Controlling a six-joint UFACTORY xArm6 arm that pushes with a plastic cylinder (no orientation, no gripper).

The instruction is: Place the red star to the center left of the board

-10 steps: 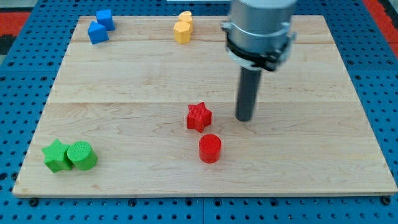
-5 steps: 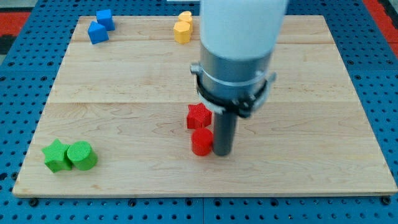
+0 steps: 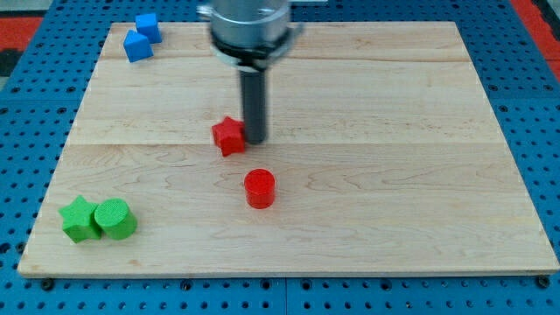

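Observation:
The red star [image 3: 228, 136] lies on the wooden board [image 3: 394, 201], a little left of the board's middle. My tip [image 3: 255, 139] stands right against the star's right side. A red cylinder [image 3: 259, 188] sits below the tip and the star, apart from both.
Two blue blocks [image 3: 140, 37] sit at the top left corner. A green star [image 3: 78, 219] and a green cylinder [image 3: 115, 219] touch each other at the bottom left. The arm's body hides the top middle of the board.
My tip swept down by the red cylinder, then moved up and left. The red star slid left and up; the red cylinder slid left. The arm now hides the yellow blocks.

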